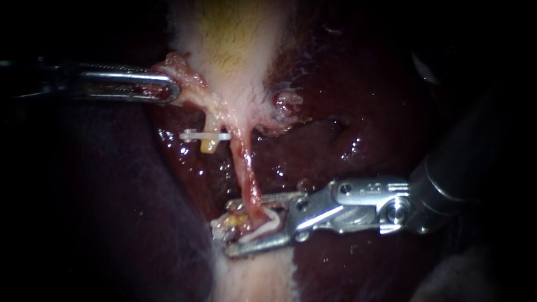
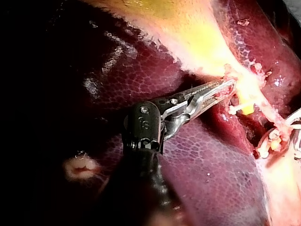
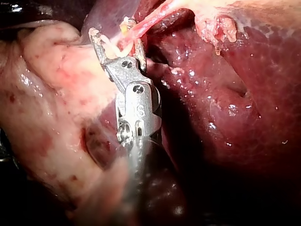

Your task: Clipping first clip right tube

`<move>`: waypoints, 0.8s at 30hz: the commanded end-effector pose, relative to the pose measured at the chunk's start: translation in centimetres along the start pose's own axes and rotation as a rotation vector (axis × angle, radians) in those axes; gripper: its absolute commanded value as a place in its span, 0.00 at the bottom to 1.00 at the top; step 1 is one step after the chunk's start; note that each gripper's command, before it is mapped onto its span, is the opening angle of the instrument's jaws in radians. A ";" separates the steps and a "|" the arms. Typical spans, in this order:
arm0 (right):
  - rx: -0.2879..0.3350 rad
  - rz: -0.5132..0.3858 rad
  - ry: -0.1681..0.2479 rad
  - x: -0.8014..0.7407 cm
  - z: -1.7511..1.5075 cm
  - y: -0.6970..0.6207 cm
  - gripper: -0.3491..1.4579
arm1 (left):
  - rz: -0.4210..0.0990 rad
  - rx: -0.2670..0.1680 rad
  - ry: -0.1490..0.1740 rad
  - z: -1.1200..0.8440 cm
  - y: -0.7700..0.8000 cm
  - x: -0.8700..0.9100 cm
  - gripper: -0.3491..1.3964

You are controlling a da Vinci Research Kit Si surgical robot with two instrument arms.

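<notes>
The right tube (image 1: 246, 168) is a thin pink strand that runs down from the pale gallbladder (image 1: 235, 45). My right instrument (image 1: 235, 226) comes in from the right. Its jaws stand apart around the tube's lower end and hold a white clip (image 1: 265, 225) between them. The right wrist view shows the same jaws (image 3: 115, 40) astride the tube (image 3: 146, 21). My left instrument (image 1: 170, 89) comes in from the left with its jaws shut on a fringe of gallbladder tissue (image 1: 179, 70), held out to the left. In the left wrist view its jaws (image 2: 228, 87) pinch that fringe.
The left tube is a short yellowish stub (image 1: 208, 145) with a white clip (image 1: 190, 135) across it. Dark red liver (image 1: 358, 100) lies wet and glistening on both sides. Pale fatty tissue (image 3: 51, 84) lies beside the right instrument's shaft.
</notes>
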 end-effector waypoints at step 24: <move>0.019 0.031 -0.007 -0.01 -0.02 0.04 0.20 | 0.000 -0.001 0.000 0.00 -0.02 -0.01 0.00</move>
